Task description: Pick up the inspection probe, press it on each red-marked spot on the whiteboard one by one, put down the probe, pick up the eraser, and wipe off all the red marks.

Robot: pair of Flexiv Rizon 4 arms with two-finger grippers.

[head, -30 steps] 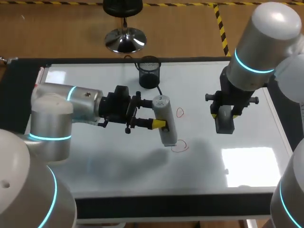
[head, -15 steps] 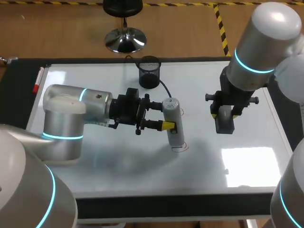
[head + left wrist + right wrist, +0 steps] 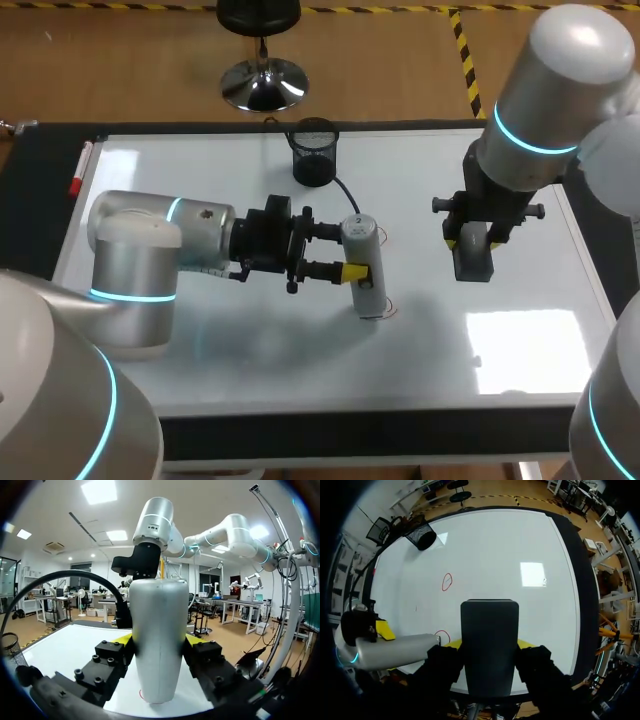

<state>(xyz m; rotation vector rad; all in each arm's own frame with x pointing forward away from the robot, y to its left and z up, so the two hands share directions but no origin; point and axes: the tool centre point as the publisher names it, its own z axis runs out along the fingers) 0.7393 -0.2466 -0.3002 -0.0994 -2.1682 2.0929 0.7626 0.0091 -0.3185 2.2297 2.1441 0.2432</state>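
**Left gripper pins the probe on the near red mark**

The left gripper [image 3: 352, 252] is clenched around the middle of the silver-grey cylindrical inspection probe [image 3: 368, 290], one yellow-tipped finger on each flank. The probe stands nearly upright. Its lower end rests on the glossy white whiteboard [image 3: 200, 180], right at the hand-drawn red ring [image 3: 442, 636] nearer the robot. A second mark, a red oval [image 3: 447, 581], lies farther up the board and a little apart from the probe. A thin black cable [image 3: 340, 185] runs from the top of the probe towards the black mesh cup [image 3: 313, 160] at the far edge.

The probe looks stiff and smooth-skinned, probably of moderate weight. A hard shell like that could slide in the pads under a downward press. The mid-body hold therefore seems right, as it leaves the tip free and keeps the cable clear. The cable may tug as the probe moves across to the oval.

The right gripper [image 3: 470, 245] hangs above the right part of the board, well apart from both marks. It grasps the dark grey rectangular eraser [image 3: 489, 640] between its fingers. The block appears light and rigid in its casing, and a hold across its narrow sides should leave the wiping face free.
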